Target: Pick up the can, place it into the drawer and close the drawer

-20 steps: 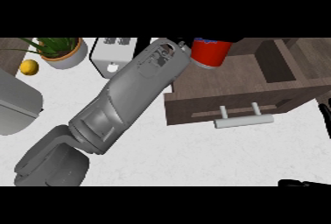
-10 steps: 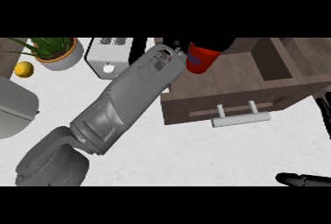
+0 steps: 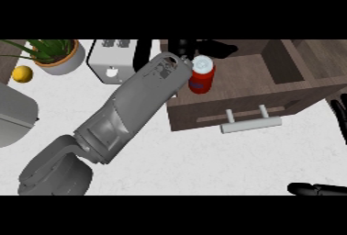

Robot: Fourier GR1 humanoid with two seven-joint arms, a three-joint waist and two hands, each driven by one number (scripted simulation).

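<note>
**Clerk:** Cans on the bench [image 3: 203, 160]?

**Keeper:** One can [image 3: 200, 79], red with a white top, upright. It stands inside the open drawer [image 3: 271, 92], toward that compartment's left side, just beside the left forearm.

**Clerk:** Drawers?

**Keeper:** One, dark wood, pulled out, with one pale bar handle [image 3: 251, 123] on its front.

**Clerk:** Hands?

**Keeper:** Two. Left hand [image 3: 196, 46]: at the drawer's far edge, directly behind the can, its dark fingers bunched there. Whether they grip the can, cannot tell. Right hand [image 3: 318, 189]: low at the right edge, well apart from the drawer; only dark fingers show, lying straight.

**Clerk:** Other items?

**Keeper:** One potted plant [image 3: 54, 55], top left. One yellow fruit [image 3: 22, 73], just left of the pot. One white toaster [image 3: 112, 59], between plant and forearm. One grey appliance [image 3: 13, 114] at the left edge, only partly seen.
</note>
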